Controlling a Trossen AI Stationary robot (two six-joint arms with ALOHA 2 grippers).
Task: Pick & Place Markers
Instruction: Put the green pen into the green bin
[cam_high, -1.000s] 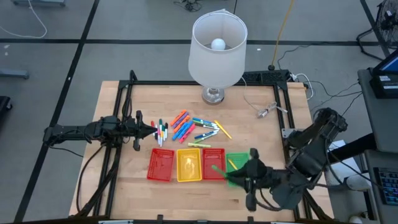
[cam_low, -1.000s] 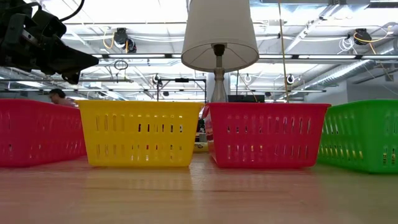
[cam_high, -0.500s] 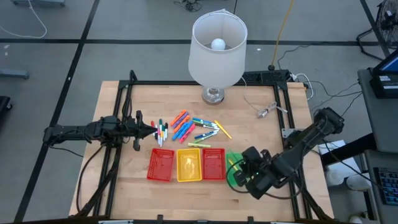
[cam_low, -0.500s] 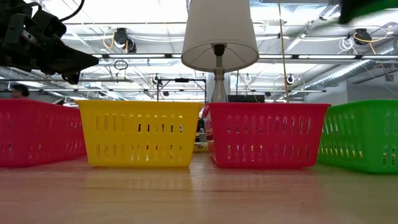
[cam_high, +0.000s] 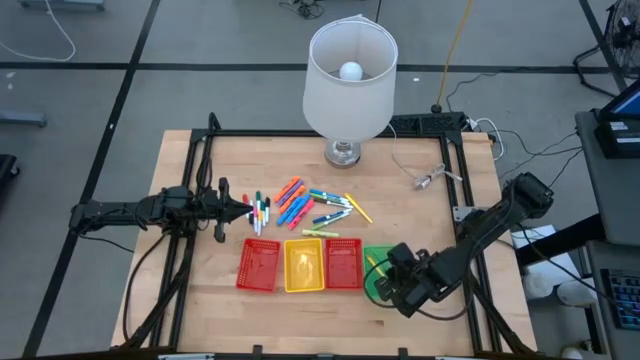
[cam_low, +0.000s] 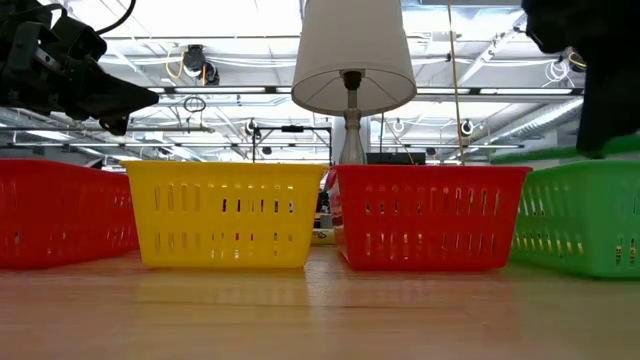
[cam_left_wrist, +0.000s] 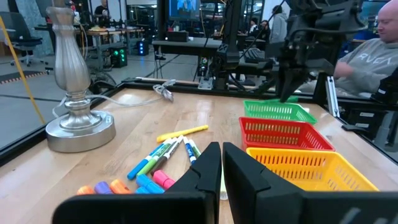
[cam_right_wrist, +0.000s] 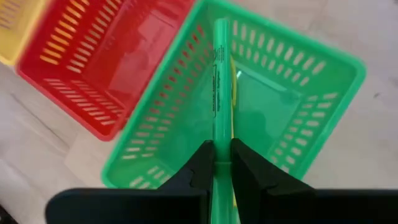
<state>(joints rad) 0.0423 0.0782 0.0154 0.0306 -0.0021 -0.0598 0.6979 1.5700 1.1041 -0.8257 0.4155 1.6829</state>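
Place step: right gripper (cam_right_wrist: 216, 163) jaws clamp green marker (cam_right_wrist: 219, 81) above green tray (cam_high: 377, 272), lower right of high view. Next: release into tray. Left gripper (cam_left_wrist: 221, 163) jaws closed, empty, beside marker pile (cam_high: 300, 208) mid-bench.

From my seat, four trays (cam_high: 301, 264) sit in a row at the table's (cam_high: 190, 300) six o'clock edge. The markers (cam_high: 300, 206) lie just behind them, centre. The lamp (cam_high: 346, 152) stands at twelve o'clock, beyond the markers.

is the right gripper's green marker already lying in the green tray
No, the green marker is clamped between the right gripper's fingers above the green tray.
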